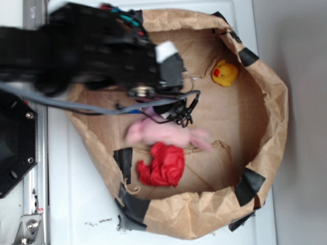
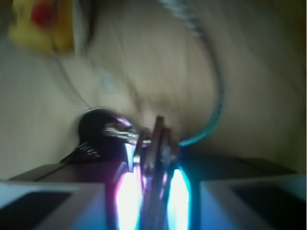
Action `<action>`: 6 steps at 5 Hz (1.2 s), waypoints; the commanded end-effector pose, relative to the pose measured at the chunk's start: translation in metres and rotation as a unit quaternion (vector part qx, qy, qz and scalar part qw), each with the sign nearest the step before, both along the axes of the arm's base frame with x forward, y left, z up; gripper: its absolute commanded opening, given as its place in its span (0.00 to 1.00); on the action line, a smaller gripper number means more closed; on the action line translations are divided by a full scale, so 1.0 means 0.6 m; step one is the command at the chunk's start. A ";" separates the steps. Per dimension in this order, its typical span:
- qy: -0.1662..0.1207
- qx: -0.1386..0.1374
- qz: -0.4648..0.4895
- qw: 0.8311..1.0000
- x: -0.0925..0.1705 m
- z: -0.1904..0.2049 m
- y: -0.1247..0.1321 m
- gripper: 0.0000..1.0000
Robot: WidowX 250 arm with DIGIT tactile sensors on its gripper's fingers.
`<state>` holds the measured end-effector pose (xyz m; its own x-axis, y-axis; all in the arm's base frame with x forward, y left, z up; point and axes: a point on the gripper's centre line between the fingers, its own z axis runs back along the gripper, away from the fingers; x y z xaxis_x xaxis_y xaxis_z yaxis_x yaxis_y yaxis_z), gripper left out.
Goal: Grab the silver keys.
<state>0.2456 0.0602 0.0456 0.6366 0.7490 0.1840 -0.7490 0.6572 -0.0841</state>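
Observation:
In the wrist view the silver keys (image 2: 154,143) stand edge-on, pinched between my two glowing pads (image 2: 127,191). My gripper (image 2: 153,189) is shut on them. A thin wire loop (image 2: 217,108) arcs up to the right of the bunch, and a darker piece (image 2: 96,127) hangs at its left. From the exterior view the keys (image 1: 181,113) dangle as a dark cluster under my gripper (image 1: 168,102), above the floor of the brown paper bag (image 1: 273,102). Both views are blurred.
A pink plush toy (image 1: 163,135) lies just below the keys, with a crumpled red cloth (image 1: 163,164) beside it. A yellow rubber duck (image 1: 225,73) (image 2: 38,24) sits at the bag's far side. The bag's taped walls ring the area.

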 end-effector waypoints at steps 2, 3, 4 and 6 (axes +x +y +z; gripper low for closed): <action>-0.024 -0.035 0.004 0.999 0.020 0.074 0.009 0.00; -0.024 -0.032 -0.020 0.999 0.013 0.068 -0.006 0.00; -0.010 -0.042 -0.038 0.998 0.006 0.056 -0.016 0.00; 0.002 -0.025 -0.043 0.999 -0.003 0.031 -0.016 0.00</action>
<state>0.2427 0.0440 0.0582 0.7086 0.6949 0.1224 -0.6878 0.7189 -0.1005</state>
